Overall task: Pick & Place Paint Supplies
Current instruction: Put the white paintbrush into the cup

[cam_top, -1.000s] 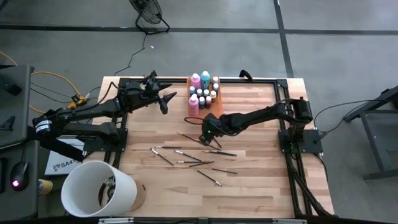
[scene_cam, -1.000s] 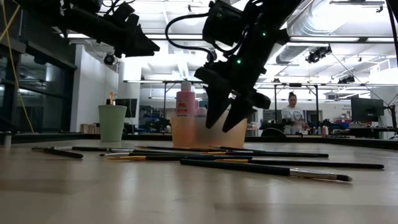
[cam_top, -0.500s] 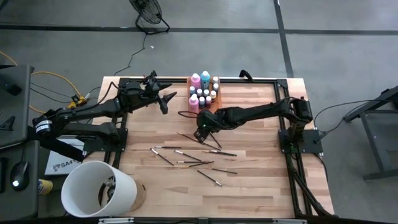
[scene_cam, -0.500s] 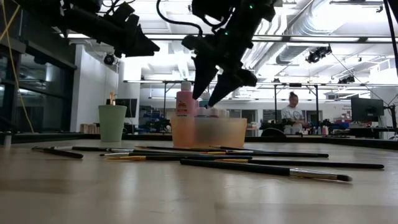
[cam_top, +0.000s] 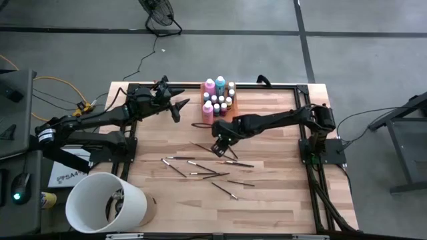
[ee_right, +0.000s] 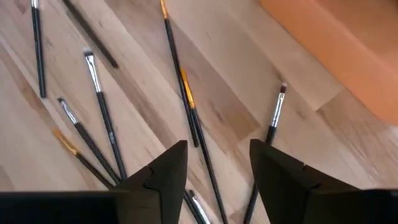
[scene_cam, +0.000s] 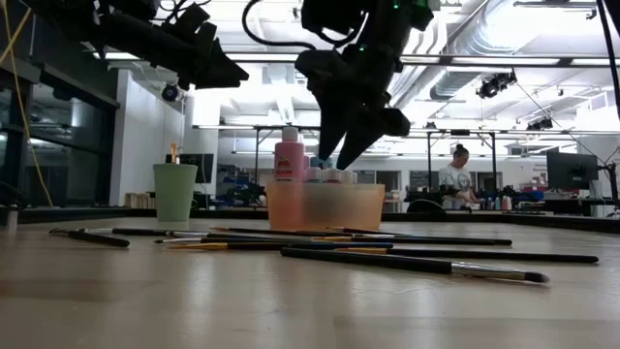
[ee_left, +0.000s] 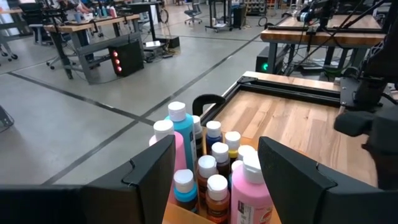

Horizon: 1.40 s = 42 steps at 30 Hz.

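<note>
Tray [scene_cam: 325, 206] hiding small bottles [scene_cam: 334, 176]

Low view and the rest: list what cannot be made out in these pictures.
- Small bottles: low view, blurred behind the orange tray wall; no count.
- Mint-green cup: low view, contents too small to name; high view, not made out.
- White bucket: high view, contents dark and unclear.
- Brushes: right wrist view, several cut by the edges and the right gripper, which hovers over them.
- Left gripper: left wrist view, covers the pink bottle bases.
</note>
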### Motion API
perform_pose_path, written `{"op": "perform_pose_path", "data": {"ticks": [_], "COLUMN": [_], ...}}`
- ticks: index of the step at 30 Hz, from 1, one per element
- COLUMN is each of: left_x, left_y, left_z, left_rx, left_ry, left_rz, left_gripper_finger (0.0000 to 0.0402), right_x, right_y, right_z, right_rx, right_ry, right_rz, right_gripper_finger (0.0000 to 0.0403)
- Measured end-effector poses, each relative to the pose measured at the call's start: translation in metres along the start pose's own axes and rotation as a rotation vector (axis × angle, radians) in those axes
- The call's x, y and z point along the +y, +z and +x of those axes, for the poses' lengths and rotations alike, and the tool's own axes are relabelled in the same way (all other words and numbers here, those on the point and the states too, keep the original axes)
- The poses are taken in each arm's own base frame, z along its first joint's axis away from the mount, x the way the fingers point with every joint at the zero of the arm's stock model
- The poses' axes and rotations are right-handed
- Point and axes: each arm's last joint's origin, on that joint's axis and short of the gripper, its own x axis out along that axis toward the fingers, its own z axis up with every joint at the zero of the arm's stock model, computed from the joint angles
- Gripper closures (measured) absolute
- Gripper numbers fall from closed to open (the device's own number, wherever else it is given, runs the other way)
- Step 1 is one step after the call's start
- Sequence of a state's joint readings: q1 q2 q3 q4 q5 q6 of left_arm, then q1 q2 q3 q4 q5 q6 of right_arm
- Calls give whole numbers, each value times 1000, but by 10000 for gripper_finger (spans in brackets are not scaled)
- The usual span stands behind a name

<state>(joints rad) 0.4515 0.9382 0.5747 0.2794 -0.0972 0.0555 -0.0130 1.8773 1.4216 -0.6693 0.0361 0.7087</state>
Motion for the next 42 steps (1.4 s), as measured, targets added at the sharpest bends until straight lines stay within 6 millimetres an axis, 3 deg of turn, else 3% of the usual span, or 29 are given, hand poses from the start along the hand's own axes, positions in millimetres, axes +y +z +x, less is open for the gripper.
{"op": "perform_pose_path", "data": {"ticks": [8,12,21,26,42], "left_x": [0,0,0,0,0], "left_y": [0,-1,-1,-1,-2], "left_z": [0,0,0,0,0], "left_rx": [2,7,13,13,22], "left_ry": [-3,-2,-2,-2,1], "left_rz": [0,0,1,1,-5], "left_gripper_finger": [176,176,176,176,176], "right_x": [-11,-19,-24,-27,-39], "right_y": [2,4,9,7,15], "right_z": [50,63,66,81,88], "right_rx": [45,7,-63,-50,-14], "right_ry": [-67,-156,-213,-240,-200], "right_rz": [24,30,34,40,103], "right_gripper_finger": [212,212,212,214,275]}}
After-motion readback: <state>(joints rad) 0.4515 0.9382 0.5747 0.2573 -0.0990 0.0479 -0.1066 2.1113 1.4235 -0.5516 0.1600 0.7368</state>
